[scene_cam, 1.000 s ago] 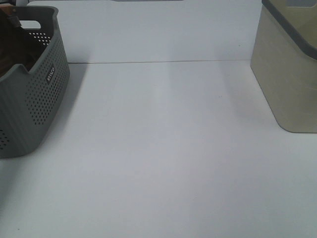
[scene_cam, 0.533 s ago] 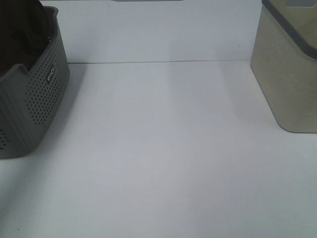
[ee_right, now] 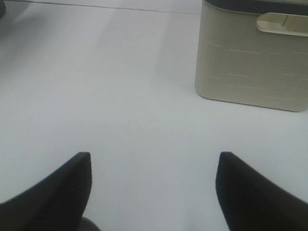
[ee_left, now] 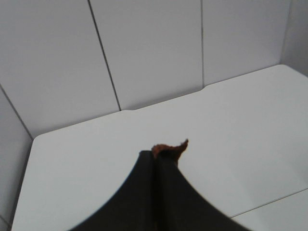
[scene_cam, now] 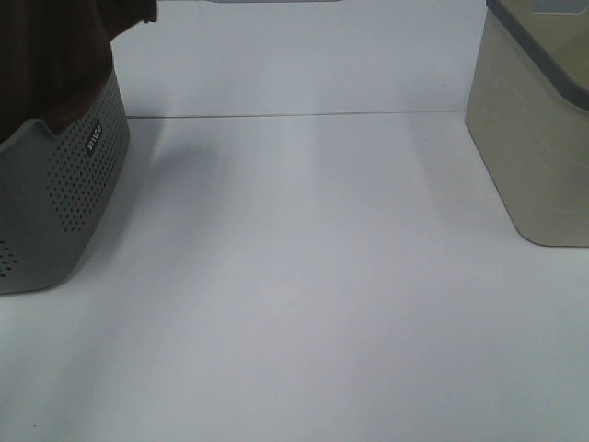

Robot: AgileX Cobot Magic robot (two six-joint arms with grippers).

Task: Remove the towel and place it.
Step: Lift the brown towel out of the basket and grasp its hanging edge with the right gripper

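The dark reddish-brown towel (scene_cam: 55,55) hangs at the top left of the high view, rising out of the grey perforated basket (scene_cam: 69,198) and covering its opening. In the left wrist view my left gripper (ee_left: 155,159) is shut, with a small reddish-brown tip of the towel (ee_left: 171,149) pinched between its fingertips. The left gripper itself does not show in the high view. My right gripper (ee_right: 154,166) is open and empty above the white table, seen only in the right wrist view.
A beige bin with a grey rim (scene_cam: 538,120) stands at the right of the white table (scene_cam: 304,276); it also shows in the right wrist view (ee_right: 250,57). White wall panels (ee_left: 144,53) stand behind the table.
The towel has risen out of the basket, from low inside it to hanging above its rim and off the top of the view. The right side has not changed.
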